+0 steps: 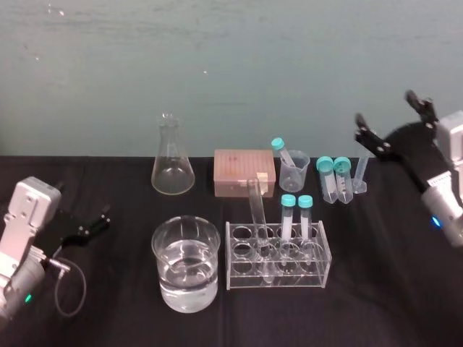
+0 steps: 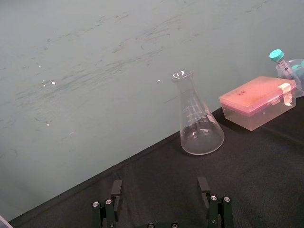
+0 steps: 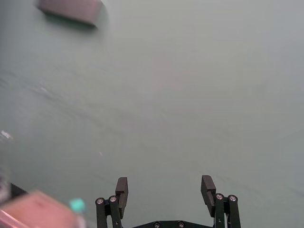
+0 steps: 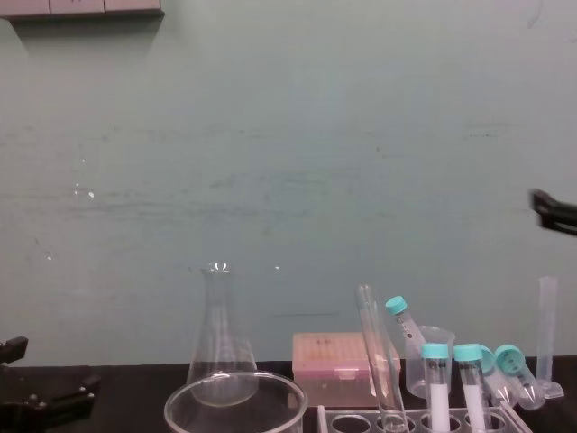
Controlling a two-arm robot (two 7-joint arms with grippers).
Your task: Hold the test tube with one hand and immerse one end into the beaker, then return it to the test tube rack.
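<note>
Right gripper [image 1: 384, 106] raised at far right, fingers spread wide, holding nothing, left gripper [image 2: 161, 186] low at left, likewise spread, test tube [image 1: 257, 210] leaning in test tube rack [image 1: 276, 284], just right of liquid-filled beaker [image 1: 162, 280]

The test tube [image 1: 256, 210] stands in the test tube rack [image 1: 318, 254], left of and below the right gripper [image 1: 384, 106]; the beaker [image 1: 186, 238] sits between the left gripper [image 1: 101, 217] and that rack
</note>
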